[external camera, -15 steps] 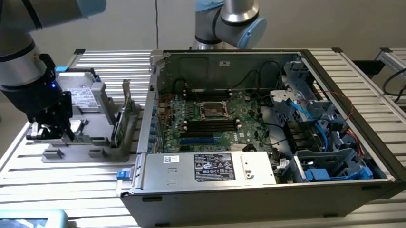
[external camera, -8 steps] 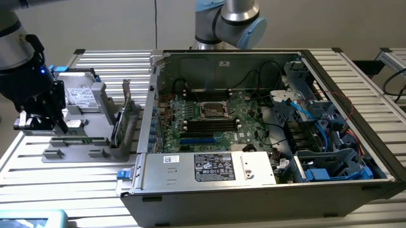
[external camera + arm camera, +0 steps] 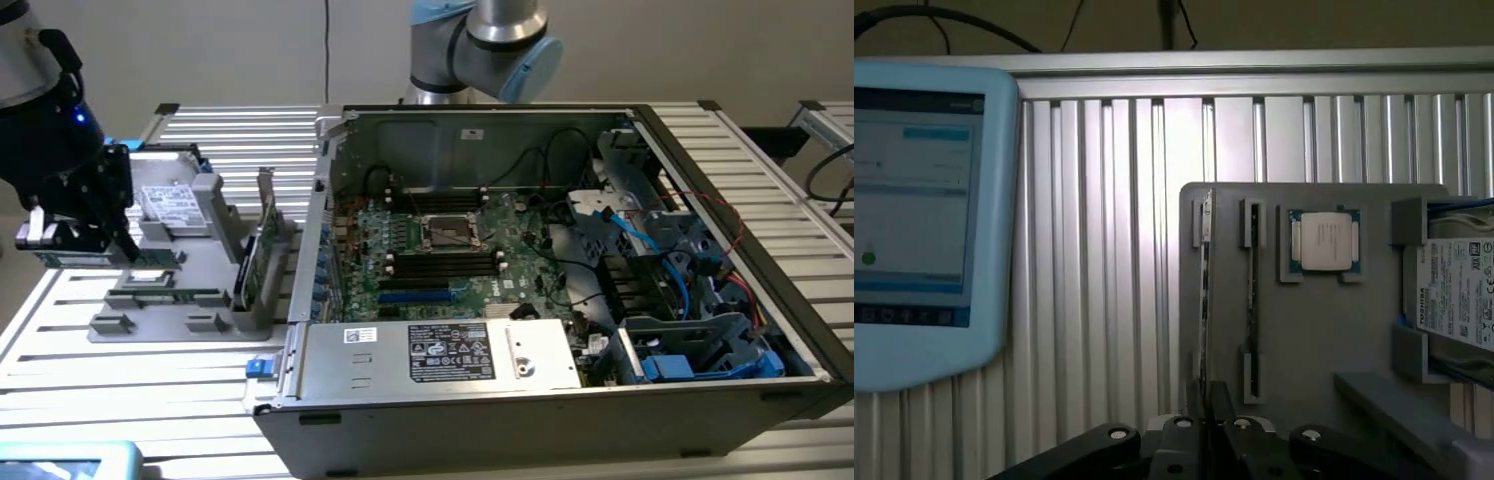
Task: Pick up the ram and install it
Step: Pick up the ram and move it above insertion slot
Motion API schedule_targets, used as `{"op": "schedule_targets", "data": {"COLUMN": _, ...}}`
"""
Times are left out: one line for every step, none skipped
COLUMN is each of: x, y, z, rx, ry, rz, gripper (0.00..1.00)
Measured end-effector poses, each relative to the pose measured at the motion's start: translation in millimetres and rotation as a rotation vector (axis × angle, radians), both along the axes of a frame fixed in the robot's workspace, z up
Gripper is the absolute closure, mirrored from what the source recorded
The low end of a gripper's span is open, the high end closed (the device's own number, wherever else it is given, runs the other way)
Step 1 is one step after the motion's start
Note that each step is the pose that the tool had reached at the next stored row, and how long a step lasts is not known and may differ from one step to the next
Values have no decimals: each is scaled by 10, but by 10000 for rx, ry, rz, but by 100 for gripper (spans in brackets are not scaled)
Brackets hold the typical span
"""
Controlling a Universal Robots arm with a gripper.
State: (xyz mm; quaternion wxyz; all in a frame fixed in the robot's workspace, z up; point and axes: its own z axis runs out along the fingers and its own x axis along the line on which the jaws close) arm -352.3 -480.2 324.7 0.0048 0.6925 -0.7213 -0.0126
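Pinching thin green ram [image 3: 70,261] edge-on between fingers of dark tool [image 3: 1209,402], over grey matte tray [image 3: 1324,330] on ribbed metal worktop [image 3: 1104,260].

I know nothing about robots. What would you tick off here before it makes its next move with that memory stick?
1. Fingers shut on the ram: ok, the thin green stick sits between them.
2. Ram clear of the gray tray: ok, it is held above it.
3. Computer case open: ok, the motherboard is exposed.
4. Black memory slots free to take a stick: cannot tell, too small.
5. Free way across to the case: probably not ok, since an upright green card stands on the tray between the fingers and the case.
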Motion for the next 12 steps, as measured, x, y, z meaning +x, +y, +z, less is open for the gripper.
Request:
{"op": "schedule_targets", "data": {"x": 30, "y": -1, "z": 45, "rx": 4, "ry": -1, "rz": 0, "gripper": 86}}
{"op": "schedule_targets", "data": {"x": 64, "y": -4, "z": 90, "rx": 8, "ry": -1, "rz": 0, "gripper": 86}}
{"op": "schedule_targets", "data": {"x": 103, "y": -7, "z": 135, "rx": 13, "ry": 0, "rz": 0, "gripper": 86}}
{"op": "schedule_targets", "data": {"x": 144, "y": -11, "z": 180, "rx": 21, "ry": 0, "rz": 1, "gripper": 86}}
{"op": "schedule_targets", "data": {"x": 187, "y": -15, "z": 226, "rx": 34, "ry": -1, "rz": 1, "gripper": 86}}
{"op": "schedule_targets", "data": {"x": 229, "y": -19, "z": 270, "rx": 46, "ry": -1, "rz": 0, "gripper": 86}}
{"op": "schedule_targets", "data": {"x": 272, "y": -23, "z": 316, "rx": 58, "ry": 0, "rz": 0, "gripper": 86}}
{"op": "schedule_targets", "data": {"x": 319, "y": -27, "z": 365, "rx": 72, "ry": -1, "rz": 0, "gripper": 86}}
{"op": "schedule_targets", "data": {"x": 363, "y": -30, "z": 410, "rx": 84, "ry": 0, "rz": 0, "gripper": 86}}
{"op": "schedule_targets", "data": {"x": 408, "y": -32, "z": 455, "rx": 98, "ry": -1, "rz": 1, "gripper": 86}}
{"op": "schedule_targets", "data": {"x": 450, "y": -34, "z": 498, "rx": 110, "ry": -1, "rz": 0, "gripper": 86}}
{"op": "schedule_targets", "data": {"x": 495, "y": -36, "z": 543, "rx": 122, "ry": 0, "rz": 0, "gripper": 86}}
